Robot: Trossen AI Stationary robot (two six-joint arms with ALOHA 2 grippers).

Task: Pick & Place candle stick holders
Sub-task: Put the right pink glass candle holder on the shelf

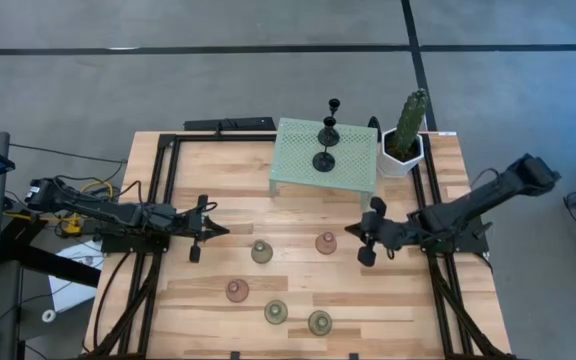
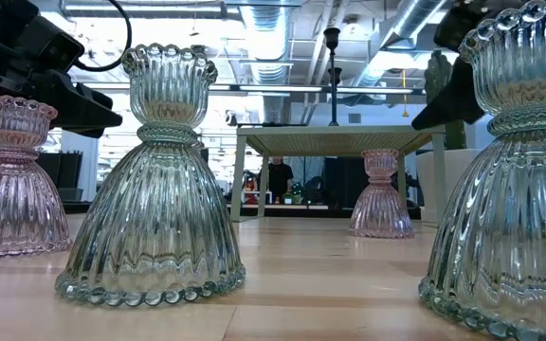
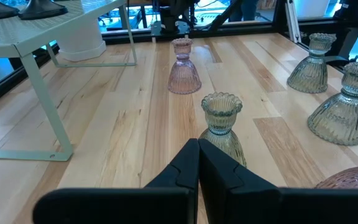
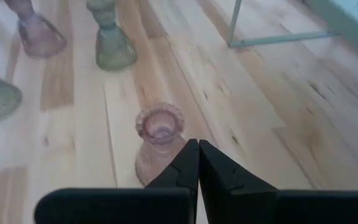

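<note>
Candle stick holders are in two groups: two black thin-stemmed ones stand on the mint perforated stand at upper centre, probably already placed. Five ribbed glass bells, like the green and pink, wait on the wooden table at lower centre. Left gripper and right gripper, each with fingers pressed together and empty, point at them from both sides.

Wooden tabletop and what stands on it

Far side: mint perforated stand and a white-potted cactus to its right. Nearer: three green glass holders and two pink ones, all apart.
</note>
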